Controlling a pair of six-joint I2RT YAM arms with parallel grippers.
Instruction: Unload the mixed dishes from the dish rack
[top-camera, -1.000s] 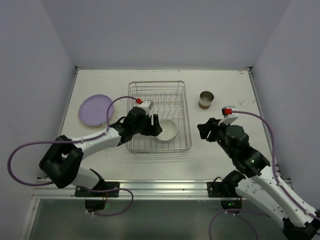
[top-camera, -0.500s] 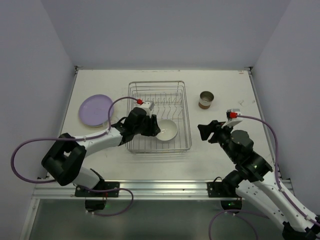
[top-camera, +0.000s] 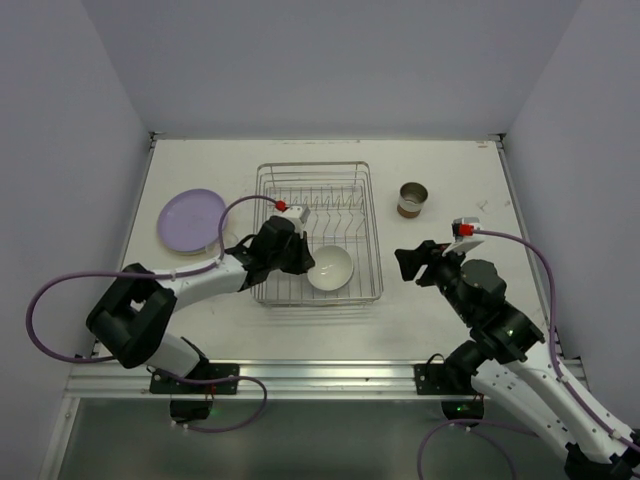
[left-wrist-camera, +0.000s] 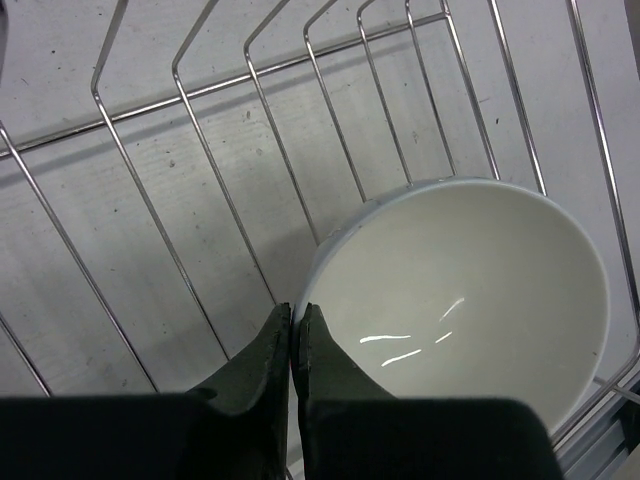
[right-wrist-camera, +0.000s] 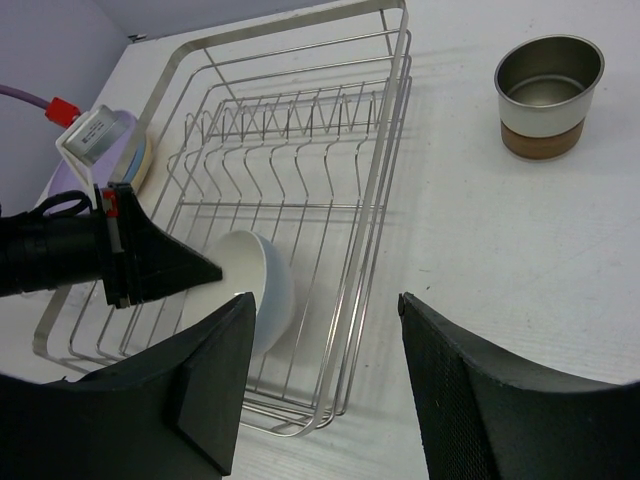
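While the right fingers (right-wrist-camera: 212, 392) are spread wide and empty, the white bowl (left-wrist-camera: 470, 290) is pinched by its rim between the left fingers (left-wrist-camera: 272, 352), in the dish rack (top-camera: 330, 205).

A white, lightly scuffed surface (top-camera: 450, 170) lies between pale lilac walls (top-camera: 330, 70); a metal rail (top-camera: 320, 372) edges its near side.

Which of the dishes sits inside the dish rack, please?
The white bowl; the purple plate and brown cup stand on the table outside the rack.

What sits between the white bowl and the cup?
From white bowl to cup: only the dish rack's side wires, then bare tabletop. Top external view shows it.
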